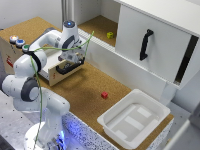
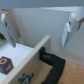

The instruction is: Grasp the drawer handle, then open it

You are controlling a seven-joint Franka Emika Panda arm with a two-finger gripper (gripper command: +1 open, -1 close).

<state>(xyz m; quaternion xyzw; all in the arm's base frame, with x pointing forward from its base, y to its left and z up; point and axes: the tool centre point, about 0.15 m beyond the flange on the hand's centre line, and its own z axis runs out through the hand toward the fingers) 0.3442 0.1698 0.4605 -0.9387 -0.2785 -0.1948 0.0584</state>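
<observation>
Black drawer handle (image 2: 52, 61) beneath spread, empty pincer (image 2: 40, 30), drawer (image 2: 22, 62) pulled out

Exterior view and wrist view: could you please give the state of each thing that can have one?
Drawer: open, purple block inside.
Drawer handle: not gripped.
Pincer: open, clear of the handle.
White cabinet door: apparently ajar.
White tub: empty.

Open cork floor is lying before the drawer (image 1: 59, 71), with only a small red cube (image 1: 104, 95) and a white tray (image 1: 134, 119) standing well apart toward the exterior view's right.
</observation>
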